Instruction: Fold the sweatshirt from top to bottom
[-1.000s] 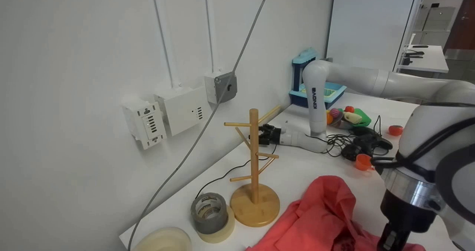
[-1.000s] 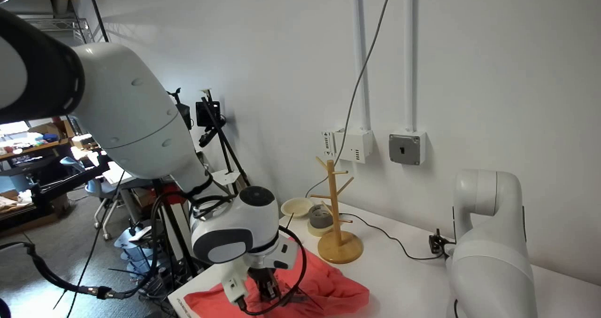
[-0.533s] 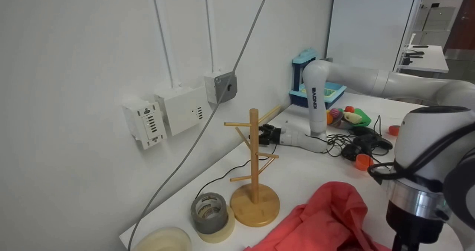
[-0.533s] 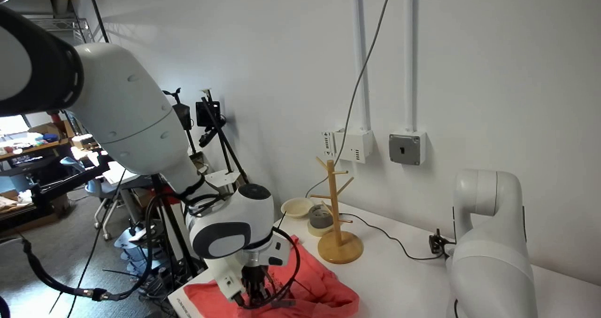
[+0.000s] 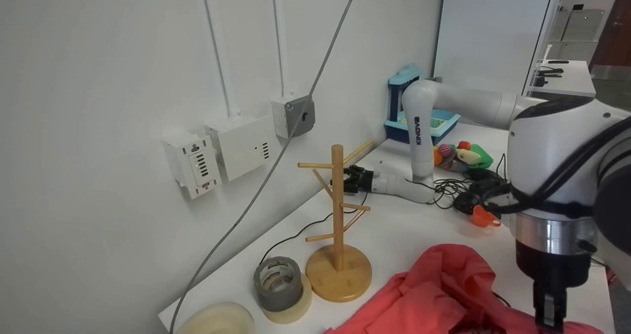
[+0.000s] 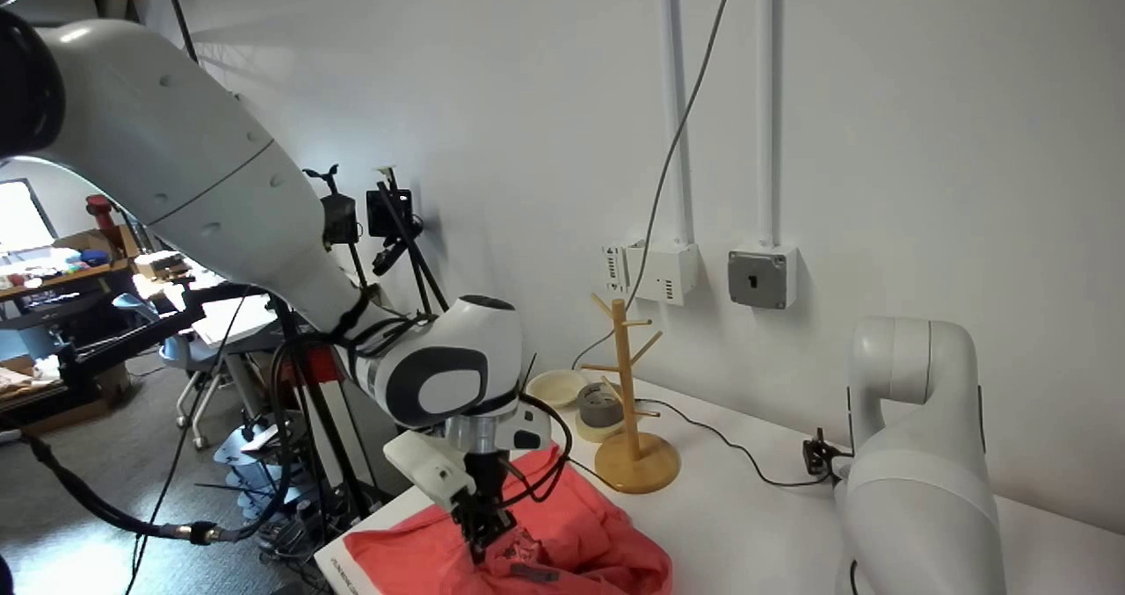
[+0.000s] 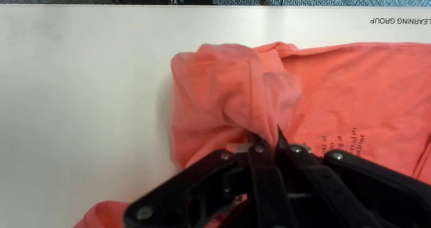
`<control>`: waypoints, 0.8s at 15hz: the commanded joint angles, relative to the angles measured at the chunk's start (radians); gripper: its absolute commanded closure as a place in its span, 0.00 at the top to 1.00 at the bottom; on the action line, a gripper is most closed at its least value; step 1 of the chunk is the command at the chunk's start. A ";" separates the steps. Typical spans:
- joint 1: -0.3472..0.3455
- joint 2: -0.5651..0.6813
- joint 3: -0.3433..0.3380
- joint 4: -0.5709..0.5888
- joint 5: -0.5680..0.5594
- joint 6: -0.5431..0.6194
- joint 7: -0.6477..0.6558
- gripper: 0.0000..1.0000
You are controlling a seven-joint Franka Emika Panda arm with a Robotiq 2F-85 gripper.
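Pinching cloth, the gripper [image 7: 270, 142] was low over the side of the shirt [image 7: 353, 93] away from the mug tree [image 5: 338, 215]. Its fingers [image 7: 261, 159] were clamped on a small bit of shirt, w/ red cloth going in btw them. The shirt was on the table [image 7: 84, 96] just beside the mug tree, part flat w/ some print showing, part bunched up. How much lay doubled was hard to tell, b/c the gripper hid some. Prob. the fold was part way, not done.

A few things could go wrong. The pinch looked small, so a fast tug could make the cloth pop out. If only one layer was caught, the top could come over w/o the rest, & the fold would be lumpy. If the pull went flat & not up first, the whole shirt could slide & bunch, b/c soft cloth slipped easily. A wide swing toward the mug tree could knock it over, or bump the tape [image 5: 278, 300] next to it. A pull away from the mug tree could drag some shirt off the table, b/c the table ended near on that side. Loose bunches nearest the mug tree could get stuck under the fold, prob. making it crooked.
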State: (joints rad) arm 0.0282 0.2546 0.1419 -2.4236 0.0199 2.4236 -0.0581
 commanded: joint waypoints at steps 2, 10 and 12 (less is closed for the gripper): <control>0.044 -0.056 0.014 0.036 0.041 -0.115 -0.003 0.02; 0.057 -0.020 0.077 0.029 0.324 0.014 -0.058 0.02; 0.044 0.010 0.107 0.015 0.448 0.119 -0.122 0.02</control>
State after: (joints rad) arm 0.0829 0.2314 0.2172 -2.3867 0.3164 2.4200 -0.0902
